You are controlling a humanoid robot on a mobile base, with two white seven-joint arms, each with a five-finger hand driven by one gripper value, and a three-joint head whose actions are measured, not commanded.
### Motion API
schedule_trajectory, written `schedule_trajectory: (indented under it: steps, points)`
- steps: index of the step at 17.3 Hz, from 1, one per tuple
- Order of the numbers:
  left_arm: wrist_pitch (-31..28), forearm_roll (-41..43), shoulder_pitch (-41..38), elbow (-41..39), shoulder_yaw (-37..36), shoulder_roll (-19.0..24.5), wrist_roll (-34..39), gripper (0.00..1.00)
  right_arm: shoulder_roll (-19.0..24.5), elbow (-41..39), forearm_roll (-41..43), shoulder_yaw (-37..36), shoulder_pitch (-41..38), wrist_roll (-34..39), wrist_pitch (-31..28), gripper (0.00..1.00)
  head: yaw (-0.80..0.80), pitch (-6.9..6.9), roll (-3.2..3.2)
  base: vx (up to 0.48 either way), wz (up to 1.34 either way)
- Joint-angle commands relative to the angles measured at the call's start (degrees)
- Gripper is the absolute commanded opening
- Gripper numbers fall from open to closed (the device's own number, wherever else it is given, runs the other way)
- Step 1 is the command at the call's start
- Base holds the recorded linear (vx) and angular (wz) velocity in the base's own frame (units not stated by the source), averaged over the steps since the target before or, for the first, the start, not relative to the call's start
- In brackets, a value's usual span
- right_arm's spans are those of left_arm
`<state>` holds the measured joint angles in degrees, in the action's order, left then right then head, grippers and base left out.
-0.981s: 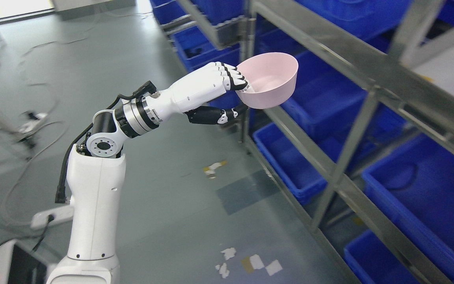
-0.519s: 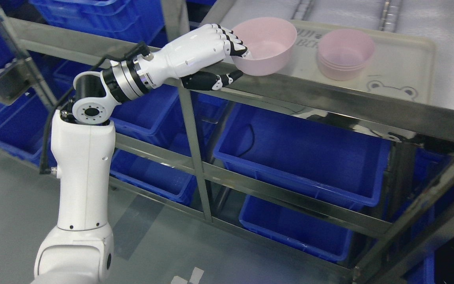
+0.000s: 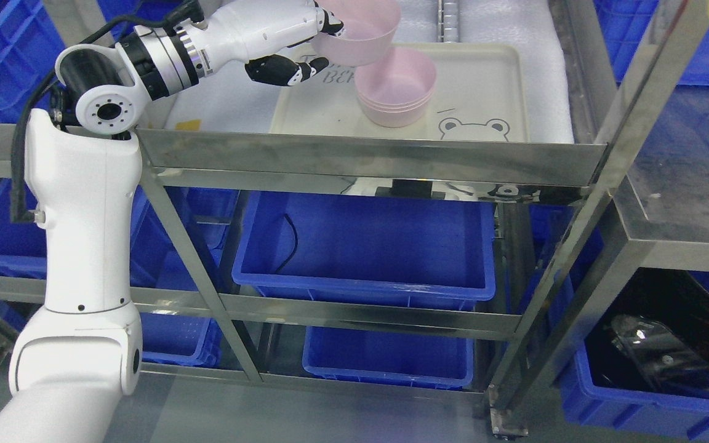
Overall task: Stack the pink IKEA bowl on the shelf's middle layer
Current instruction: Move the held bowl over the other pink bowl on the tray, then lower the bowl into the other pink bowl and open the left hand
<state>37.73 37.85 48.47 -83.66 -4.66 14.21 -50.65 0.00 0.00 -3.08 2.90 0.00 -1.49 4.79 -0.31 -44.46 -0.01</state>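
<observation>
**Left hand holding a pink bowl over the stack on the tray**

Only the head view to go on, so here's what it shows.

The left arm (image 3: 84,209) comes up from the lower left corner, bends at the elbow joint and reaches right, over the front rail of the metal shelf (image 3: 367,161). The left hand (image 3: 280,31) is up at the top edge, fingers (image 3: 324,21) curled over the near rim of a pink bowl (image 3: 360,37) and the dark thumb (image 3: 287,69) tucked under it, so it's pinching the bowl wall between the two. The bowl is in the air and tipped a bit; its top is cut off by the picture edge.

Just beside it, lower and to the right, a stack of pink bowls (image 3: 399,89) sits upright on a cream tray (image 3: 490,86) with a bear face (image 3: 474,128) printed near the front edge. The held bowl overlaps the stack's far-left rim from this angle, and I can't tell if they're touching. The tray sits on white padding (image 3: 219,104) covering that shelf level.

Below that level there's a blue bin (image 3: 360,246) with a black cable (image 3: 293,237) lying in it, and another blue bin (image 3: 385,360) under that. More blue bins show on the left and right. The right arm isn't visible anywhere.
</observation>
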Motion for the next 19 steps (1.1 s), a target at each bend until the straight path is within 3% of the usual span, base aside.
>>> schedule_trajectory:
  steps: [1,6,16,17,18,19]
  points:
    - [-0.11,6.44,1.89,4.47,-8.0,0.65,-0.06,0.06,-1.0,-1.0,0.0,0.0,-1.32,0.0,-0.05,1.0,0.0,0.0,0.0,0.059,-0.43]
    - [-0.2,7.24,1.1,4.47,-7.56,1.08,-0.06,0.06,-1.0,-1.0,0.0,0.0,-1.32,0.0,-0.05,1.0,0.0,0.01,0.0,0.04,-0.21]
    - [0.51,6.45,0.13,4.47,-7.12,-2.17,0.02,0.1,-1.0,-1.0,0.0,0.0,-1.32,0.0,-0.05,1.0,0.0,0.01,0.0,-0.001,0.0]
    - [0.51,6.45,0.04,4.47,-7.12,-2.17,0.02,0.12,-1.0,-1.0,0.0,0.0,-1.32,0.0,-0.05,1.0,0.0,0.01,0.0,0.0,0.0]
    - [0.51,6.54,0.04,4.47,-7.12,-2.08,0.02,0.21,-1.0,-1.0,0.0,0.0,-1.32,0.0,-0.05,1.0,0.0,0.01,0.0,0.0,0.0]
    - [0.51,6.8,0.04,4.38,-7.03,-1.99,0.02,0.36,-1.0,-1.0,0.0,0.0,-1.32,0.0,-0.05,1.0,0.0,0.01,0.0,0.0,0.0]
